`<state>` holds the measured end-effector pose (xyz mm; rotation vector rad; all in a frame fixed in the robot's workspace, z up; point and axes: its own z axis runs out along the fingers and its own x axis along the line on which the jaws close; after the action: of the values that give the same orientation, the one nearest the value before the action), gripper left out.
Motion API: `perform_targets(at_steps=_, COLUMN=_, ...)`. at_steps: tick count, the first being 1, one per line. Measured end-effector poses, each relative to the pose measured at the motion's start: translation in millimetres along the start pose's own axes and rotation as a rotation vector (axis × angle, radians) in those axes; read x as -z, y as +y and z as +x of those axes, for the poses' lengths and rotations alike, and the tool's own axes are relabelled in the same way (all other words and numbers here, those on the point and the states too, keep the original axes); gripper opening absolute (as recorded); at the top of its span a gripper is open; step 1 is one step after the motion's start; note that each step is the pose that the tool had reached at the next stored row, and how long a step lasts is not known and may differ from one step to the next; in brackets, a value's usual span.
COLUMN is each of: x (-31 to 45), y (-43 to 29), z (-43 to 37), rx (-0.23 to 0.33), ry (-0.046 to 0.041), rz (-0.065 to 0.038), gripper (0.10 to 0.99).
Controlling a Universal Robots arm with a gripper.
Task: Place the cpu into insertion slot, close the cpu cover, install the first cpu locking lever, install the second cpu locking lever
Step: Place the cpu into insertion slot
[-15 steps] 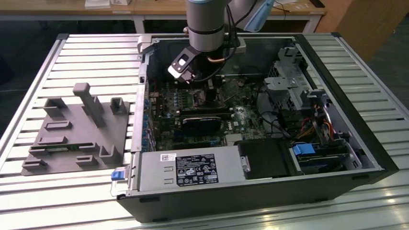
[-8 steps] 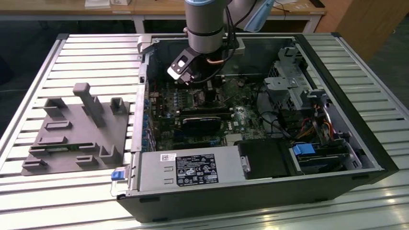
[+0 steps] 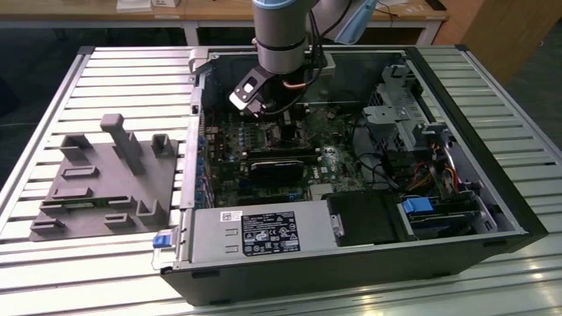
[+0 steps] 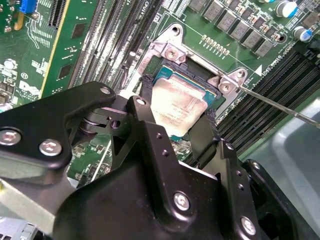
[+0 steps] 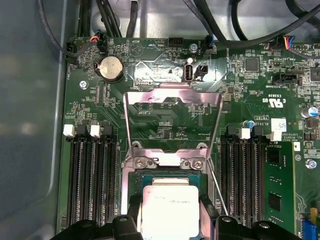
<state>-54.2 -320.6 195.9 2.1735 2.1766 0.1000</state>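
The hand is gripping the cpu by two opposite edges and holding it right at the slot. Whether it's seated, I can't tell. The cover is lying flipped open beyond the slot, with the lever sticking out alongside. The risk, as I'm reading it: a tilted or rotated chip is going to bend socket pins, and fingers spreading wide are risking a knock on the slot's rim.

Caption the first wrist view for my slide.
The gripper holds the cpu over the insertion slot, with the cpu cover standing open.
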Motion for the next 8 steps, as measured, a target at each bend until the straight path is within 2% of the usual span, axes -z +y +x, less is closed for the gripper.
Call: perform_targets(at_steps=8, x=-2.8, y=-1.0, z=1.5, rx=-0.001, ry=-0.0004, rz=0.000, gripper=0.537)
